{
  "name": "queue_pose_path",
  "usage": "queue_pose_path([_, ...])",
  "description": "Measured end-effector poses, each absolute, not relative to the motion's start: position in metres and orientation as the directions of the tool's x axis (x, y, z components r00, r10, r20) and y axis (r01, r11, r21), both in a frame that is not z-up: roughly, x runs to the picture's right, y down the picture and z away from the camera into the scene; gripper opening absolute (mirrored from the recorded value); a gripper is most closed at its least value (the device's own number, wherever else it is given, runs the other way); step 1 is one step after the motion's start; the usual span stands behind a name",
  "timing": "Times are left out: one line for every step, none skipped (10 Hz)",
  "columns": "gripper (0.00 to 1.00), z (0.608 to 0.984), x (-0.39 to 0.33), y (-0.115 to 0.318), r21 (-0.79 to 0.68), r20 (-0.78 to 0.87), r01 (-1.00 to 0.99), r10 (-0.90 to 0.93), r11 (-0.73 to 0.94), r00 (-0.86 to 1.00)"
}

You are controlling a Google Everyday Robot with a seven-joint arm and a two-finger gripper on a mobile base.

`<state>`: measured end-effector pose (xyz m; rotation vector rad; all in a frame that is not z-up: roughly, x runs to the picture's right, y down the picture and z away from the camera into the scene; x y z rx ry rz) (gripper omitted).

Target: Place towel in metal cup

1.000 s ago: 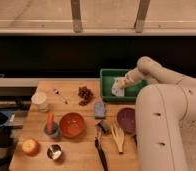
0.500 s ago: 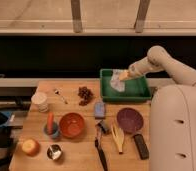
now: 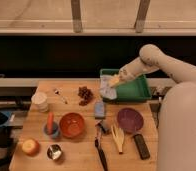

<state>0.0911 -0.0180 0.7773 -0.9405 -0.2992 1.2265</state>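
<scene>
The towel (image 3: pixel 108 90) is a pale, crumpled cloth at the left end of the green tray (image 3: pixel 136 91), at the back right of the table. My gripper (image 3: pixel 114 80) is just above it, at the towel's top edge, with the arm reaching in from the upper right. It is touching the towel. The metal cup (image 3: pixel 54 151) is small and shiny and stands at the table's front left, far from the gripper, beside an apple (image 3: pixel 30 146).
On the wooden table are an orange bowl (image 3: pixel 72 124), a purple plate (image 3: pixel 130 120), a blue sponge (image 3: pixel 99 109), a dark red cluster (image 3: pixel 84 94), a white cup (image 3: pixel 40 100), a small blue bowl (image 3: pixel 51 129), a yellow fork (image 3: pixel 117 136) and black tools (image 3: pixel 141 146).
My arm has risen from low over the table's right side, uncovering the purple plate. The gripper has stayed over the tray's left end and shifted slightly left. The towel has moved with the gripper.
</scene>
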Motion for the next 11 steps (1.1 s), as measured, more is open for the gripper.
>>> queue_pose_path([0.0, 0.763, 0.078, -0.008, -0.763, -0.279, -0.646, 0.879, 0.042, 0.387])
queue_pose_path([0.0, 0.755, 0.071, -0.002, -0.772, -0.281, -0.634, 0.87, 0.047, 0.406])
queue_pose_path([0.0, 0.752, 0.069, 0.0, -0.775, -0.281, -0.63, 0.867, 0.048, 0.412])
queue_pose_path([0.0, 0.752, 0.069, 0.0, -0.775, -0.281, -0.63, 0.867, 0.048, 0.412])
queue_pose_path([0.0, 0.752, 0.069, 0.0, -0.775, -0.281, -0.63, 0.867, 0.048, 0.412])
queue_pose_path([0.0, 0.752, 0.069, 0.0, -0.775, -0.281, -0.63, 0.867, 0.048, 0.412])
queue_pose_path([0.0, 0.752, 0.069, 0.0, -0.775, -0.282, -0.63, 0.867, 0.048, 0.412])
queue_pose_path([0.0, 0.752, 0.069, 0.0, -0.775, -0.281, -0.63, 0.867, 0.049, 0.412])
queue_pose_path([0.0, 0.752, 0.068, 0.001, -0.776, -0.281, -0.629, 0.866, 0.05, 0.414])
queue_pose_path([0.0, 0.751, 0.067, 0.003, -0.784, -0.274, -0.618, 0.861, 0.058, 0.429])
queue_pose_path([0.0, 0.748, 0.061, 0.009, -0.798, -0.265, -0.598, 0.851, 0.07, 0.453])
